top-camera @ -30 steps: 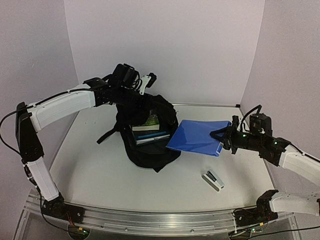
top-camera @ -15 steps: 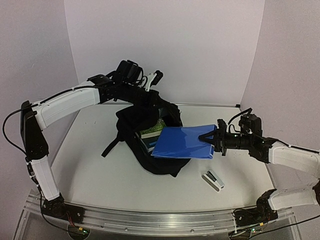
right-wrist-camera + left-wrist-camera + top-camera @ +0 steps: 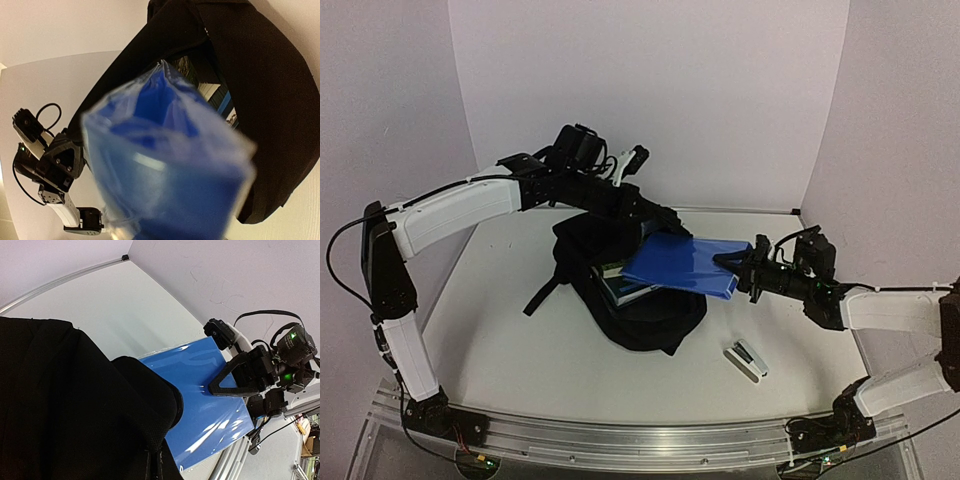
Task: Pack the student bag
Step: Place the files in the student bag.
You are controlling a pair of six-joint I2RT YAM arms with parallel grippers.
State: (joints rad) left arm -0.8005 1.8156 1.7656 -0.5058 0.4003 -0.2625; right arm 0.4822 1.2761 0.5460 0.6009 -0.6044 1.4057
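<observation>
While the left gripper (image 3: pixel 625 198), shut on its rim, props the student bag (image 3: pixel 640 315) open on the table (image 3: pixel 500 330) in the top view, the left wrist view shows the right gripper (image 3: pixel 215 388) clamping a blue folder (image 3: pixel 200 410), which its own view aims at the mouth, likely needing a deeper push.

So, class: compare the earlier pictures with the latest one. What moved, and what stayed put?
The right gripper has carried the blue folder leftwards until its leading edge sits over the open mouth of the bag. The left gripper still holds the bag's top edge up. The stapler has not moved, but the books have shifted with the bag.
</observation>
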